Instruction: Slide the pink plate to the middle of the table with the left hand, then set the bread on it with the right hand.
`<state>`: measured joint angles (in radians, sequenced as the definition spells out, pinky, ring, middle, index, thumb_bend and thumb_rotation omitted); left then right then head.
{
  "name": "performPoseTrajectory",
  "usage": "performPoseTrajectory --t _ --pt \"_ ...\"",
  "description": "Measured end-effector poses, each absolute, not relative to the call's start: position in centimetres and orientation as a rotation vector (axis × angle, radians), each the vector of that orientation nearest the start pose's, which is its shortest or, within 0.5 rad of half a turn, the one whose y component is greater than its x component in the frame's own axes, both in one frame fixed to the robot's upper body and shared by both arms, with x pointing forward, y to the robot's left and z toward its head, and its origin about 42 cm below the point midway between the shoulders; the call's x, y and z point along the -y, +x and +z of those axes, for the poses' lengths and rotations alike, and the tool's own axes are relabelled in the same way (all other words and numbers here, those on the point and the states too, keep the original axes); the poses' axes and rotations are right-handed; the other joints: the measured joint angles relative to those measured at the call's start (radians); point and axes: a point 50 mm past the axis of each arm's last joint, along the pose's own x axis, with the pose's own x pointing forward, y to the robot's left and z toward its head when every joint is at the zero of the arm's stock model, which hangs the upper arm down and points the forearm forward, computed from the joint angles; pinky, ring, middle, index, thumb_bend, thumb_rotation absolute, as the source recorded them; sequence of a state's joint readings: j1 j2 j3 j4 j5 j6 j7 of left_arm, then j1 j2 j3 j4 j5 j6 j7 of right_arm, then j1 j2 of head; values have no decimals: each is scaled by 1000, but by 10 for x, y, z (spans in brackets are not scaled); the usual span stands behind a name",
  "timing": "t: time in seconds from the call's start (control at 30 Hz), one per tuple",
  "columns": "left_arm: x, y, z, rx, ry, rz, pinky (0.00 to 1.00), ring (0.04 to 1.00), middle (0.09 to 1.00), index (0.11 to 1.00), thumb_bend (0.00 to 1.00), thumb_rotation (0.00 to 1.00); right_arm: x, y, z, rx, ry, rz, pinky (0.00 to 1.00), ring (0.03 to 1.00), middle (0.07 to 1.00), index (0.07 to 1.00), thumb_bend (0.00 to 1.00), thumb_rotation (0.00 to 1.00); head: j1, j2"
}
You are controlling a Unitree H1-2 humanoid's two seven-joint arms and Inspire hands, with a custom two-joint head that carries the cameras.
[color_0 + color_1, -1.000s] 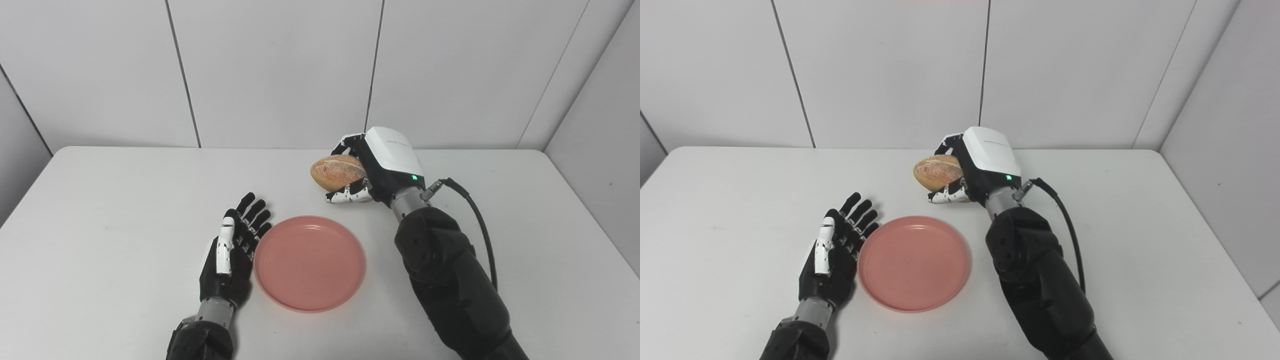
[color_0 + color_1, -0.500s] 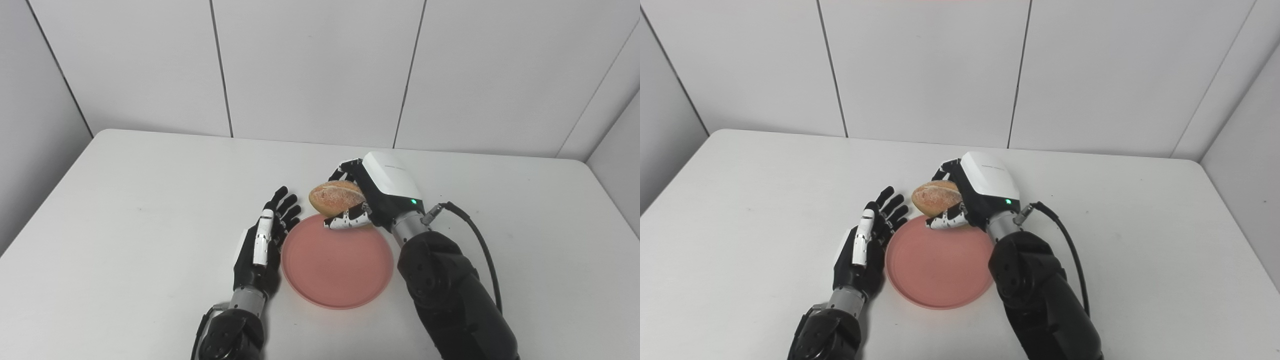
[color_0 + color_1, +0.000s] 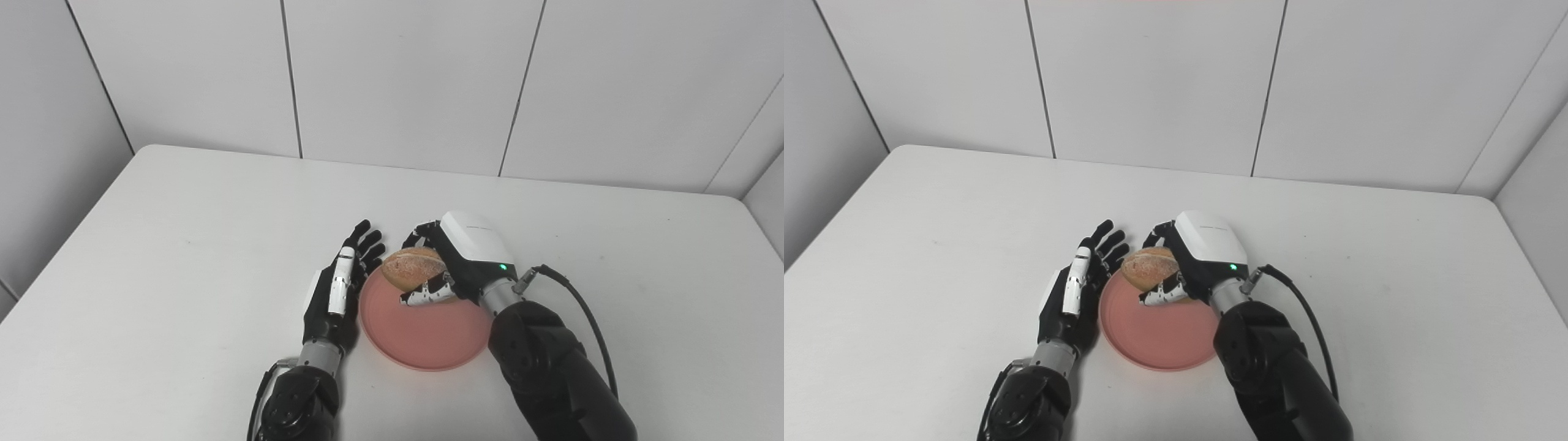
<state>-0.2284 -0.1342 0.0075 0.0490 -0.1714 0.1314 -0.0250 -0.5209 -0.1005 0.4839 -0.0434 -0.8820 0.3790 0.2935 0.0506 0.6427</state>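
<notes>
The pink plate point(image 3: 422, 334) lies flat on the white table point(image 3: 184, 245), near its middle. My right hand point(image 3: 456, 263) is shut on a round crusty bread roll point(image 3: 412, 269) and holds it over the plate's far left part. Whether the bread touches the plate I cannot tell. My left hand point(image 3: 340, 294) rests open on its edge against the plate's left rim, fingers pointing away from me. In the right eye view the bread point(image 3: 1149, 267) shows between both hands, above the plate point(image 3: 1157, 334).
A black cable point(image 3: 582, 318) loops out from my right wrist over the table. White panelled walls stand behind the table and at both sides. The table's far edge point(image 3: 429, 168) runs close to the back wall.
The camera has tilted and shifted, so the whole picture moved. My right hand has carried the bread from beyond the plate to above its far part. The left hand stays by the rim.
</notes>
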Motion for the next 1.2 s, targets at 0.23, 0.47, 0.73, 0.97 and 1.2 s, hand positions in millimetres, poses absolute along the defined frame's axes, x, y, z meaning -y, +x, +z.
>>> performPoseTrajectory --t 0.23,0.47,0.73,0.97,1.2 --pt "-142 351 146 37 -297 -128 916 902 901 884 416 1000 82 379 221 231 -1123 402 164 245 472 486 528 0 -5 9" --pt "-141 351 146 37 -297 -127 896 890 893 878 417 1000 81 377 217 228 -1140 414 179 268 474 486 529 0 -8 18" --pt "-140 351 146 38 -296 -127 902 894 898 882 425 1000 83 374 212 223 -1159 409 186 276 475 485 529 0 -9 25" --pt "-139 351 146 38 -295 -130 904 896 901 884 428 1000 84 370 213 228 -1197 419 297 428 536 639 645 135 -9 28" --pt "-138 351 147 38 -290 -133 900 895 901 887 432 1000 83 365 217 211 -1255 458 715 788 822 807 850 389 -11 29"
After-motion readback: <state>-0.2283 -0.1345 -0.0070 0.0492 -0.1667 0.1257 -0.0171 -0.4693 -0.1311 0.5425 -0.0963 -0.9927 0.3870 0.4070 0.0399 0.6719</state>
